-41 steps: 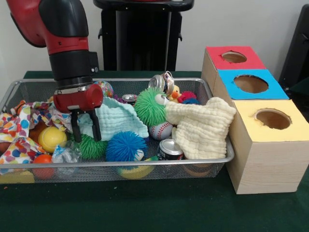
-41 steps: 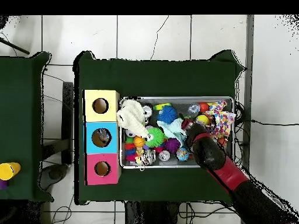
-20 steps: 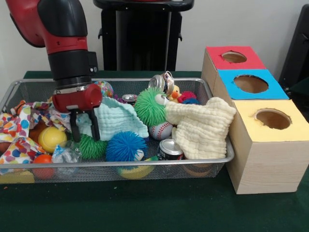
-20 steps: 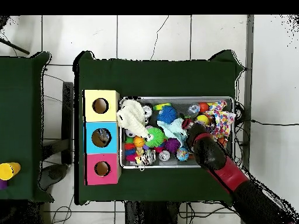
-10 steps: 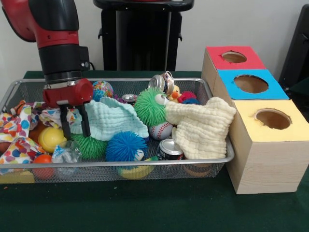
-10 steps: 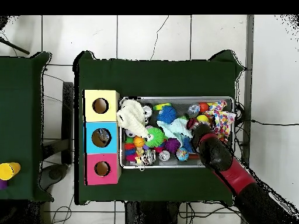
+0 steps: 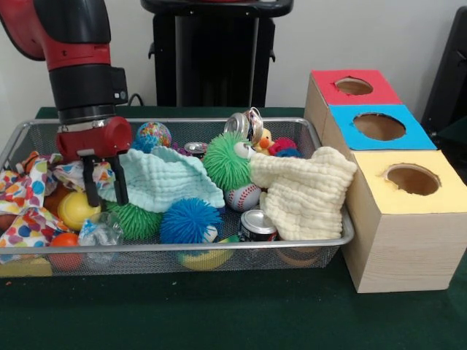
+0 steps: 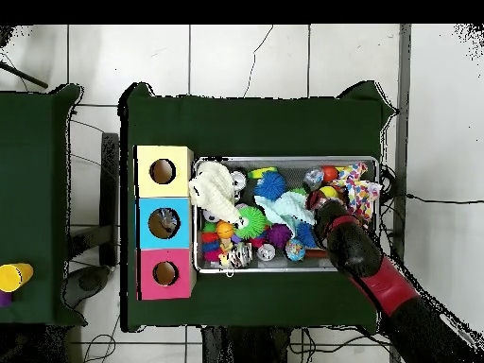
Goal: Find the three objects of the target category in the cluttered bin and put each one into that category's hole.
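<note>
The wire mesh bin lies across the table, full of toys and cloths; it also shows in the overhead view. One crushed clear plastic bottle lies at the bin's front left, beside a yellow ball; it shows in the overhead view too. No other clear bottle shows in the bin. My gripper hangs open and empty just above and behind that bottle, at the left edge of the mint cloth. In the overhead view the gripper is mostly under the arm.
Three wooden boxes with round holes stand at the right: red, blue, yellow. Silver cans, spiky balls, a cream cloth and a patterned cloth crowd the bin.
My gripper has moved toward the bin's left end in the front view and risen slightly, staying open. The objects in the bin have not moved.
</note>
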